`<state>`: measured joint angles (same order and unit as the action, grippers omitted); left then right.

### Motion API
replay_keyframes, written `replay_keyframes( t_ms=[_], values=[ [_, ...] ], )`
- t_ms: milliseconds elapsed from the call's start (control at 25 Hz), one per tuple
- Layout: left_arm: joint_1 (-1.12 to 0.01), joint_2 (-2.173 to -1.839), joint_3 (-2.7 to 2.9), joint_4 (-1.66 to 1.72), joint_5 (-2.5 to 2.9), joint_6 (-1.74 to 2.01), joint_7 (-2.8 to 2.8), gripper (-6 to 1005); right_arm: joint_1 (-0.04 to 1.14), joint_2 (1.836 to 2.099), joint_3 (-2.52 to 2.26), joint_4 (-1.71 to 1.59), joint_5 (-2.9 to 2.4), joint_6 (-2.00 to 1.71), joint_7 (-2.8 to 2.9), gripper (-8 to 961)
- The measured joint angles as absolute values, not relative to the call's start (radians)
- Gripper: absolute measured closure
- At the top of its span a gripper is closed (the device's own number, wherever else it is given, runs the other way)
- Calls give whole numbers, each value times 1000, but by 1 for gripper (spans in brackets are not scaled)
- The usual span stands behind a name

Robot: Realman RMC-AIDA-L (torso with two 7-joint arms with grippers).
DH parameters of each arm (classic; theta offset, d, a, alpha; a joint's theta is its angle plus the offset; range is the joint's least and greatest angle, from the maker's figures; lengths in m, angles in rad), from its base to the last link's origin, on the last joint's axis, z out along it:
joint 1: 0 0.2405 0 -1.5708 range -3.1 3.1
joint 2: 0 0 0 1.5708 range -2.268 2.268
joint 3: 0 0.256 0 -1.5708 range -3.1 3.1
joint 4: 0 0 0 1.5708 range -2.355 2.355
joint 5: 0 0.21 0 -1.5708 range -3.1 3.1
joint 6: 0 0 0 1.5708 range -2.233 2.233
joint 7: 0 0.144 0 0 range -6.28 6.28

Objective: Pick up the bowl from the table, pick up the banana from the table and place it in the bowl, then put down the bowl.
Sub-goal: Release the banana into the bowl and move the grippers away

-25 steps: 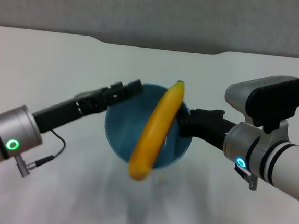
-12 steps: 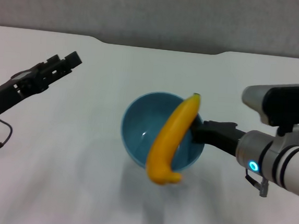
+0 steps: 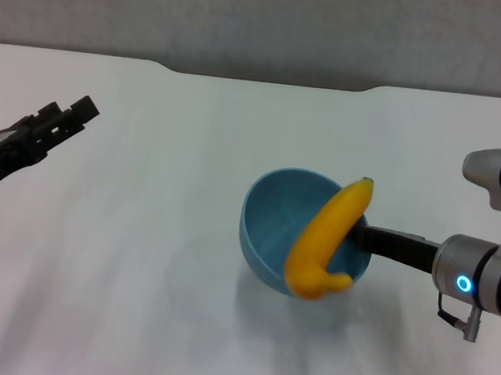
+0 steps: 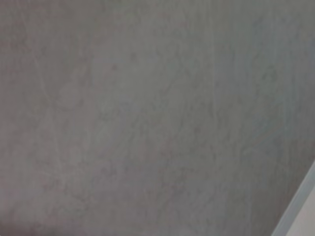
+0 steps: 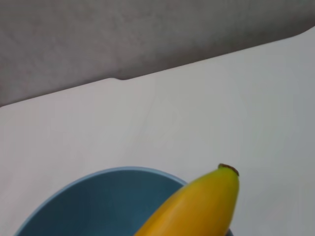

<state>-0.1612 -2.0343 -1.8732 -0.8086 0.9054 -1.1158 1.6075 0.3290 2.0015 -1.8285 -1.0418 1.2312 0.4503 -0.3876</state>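
The right gripper (image 3: pixel 362 238) has its jaws closed on the bowl (image 3: pixel 273 233) rim, so lower it slowly and level onto the desk (image 3: pixel 166 145) so the banana (image 3: pixel 329 238) lying across it stays in, while the left gripper (image 3: pixel 63 118), off to the side, holds nothing and I cannot tell how wide it is.

Likely lab test bench: bare white table (image 3: pixel 192 147), plain grey wall (image 3: pixel 265 22) behind.

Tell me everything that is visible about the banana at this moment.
The banana is curved, smooth and yellow-orange, with a small dark tip at its far end. It lies tilted across the light-blue bowl: the tip end rises above the far rim beside the right gripper, which holds the bowl by that rim, and the thick near end hangs over the near rim. No gripper touches the banana; the left gripper is far off, over the table.
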Motion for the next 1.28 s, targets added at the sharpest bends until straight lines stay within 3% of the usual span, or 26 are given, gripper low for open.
replay_keyframes(
  t_ms=[760, 1280],
  values=[
    [-167, -2034, -1877, -808, 907, -1104, 1611, 101, 462, 2000, -1669, -890, 1292, 704, -474, 852],
    [-181, -2034, -1874, -809, 907, -1103, 1614, 102, 589, 1999, -1483, -756, 1063, 869, -435, 848]
  ],
)
